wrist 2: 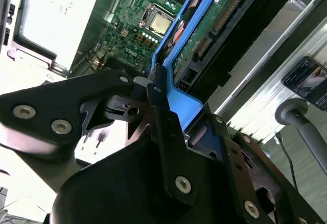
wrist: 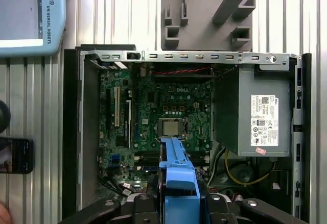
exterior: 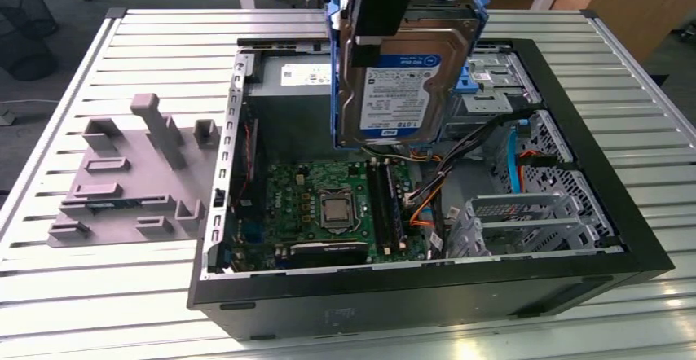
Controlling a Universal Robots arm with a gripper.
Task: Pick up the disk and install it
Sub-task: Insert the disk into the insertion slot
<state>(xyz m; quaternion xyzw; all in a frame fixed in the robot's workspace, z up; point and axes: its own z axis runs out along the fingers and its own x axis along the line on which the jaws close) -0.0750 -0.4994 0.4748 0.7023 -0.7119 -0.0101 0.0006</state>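
A: Nearest first: what stands at the bench's (exterior: 98,295) front edge?

B: The open computer case (exterior: 435,295), its black wall close to that edge; inside, the motherboard (exterior: 326,205) lies bare; a grey fixture plate (exterior: 130,173) sits beside the case, toward the bench's edge at the exterior view's left.

A: And the disk?

B: The disk (exterior: 397,83) hangs upright over the case's far half; the exterior view shows its silver face and white-and-blue label; the second wrist view shows its green underside instead, with the gripper (wrist 2: 176,106) pinching its blue carrier frame; open air lies between it and the motherboard.
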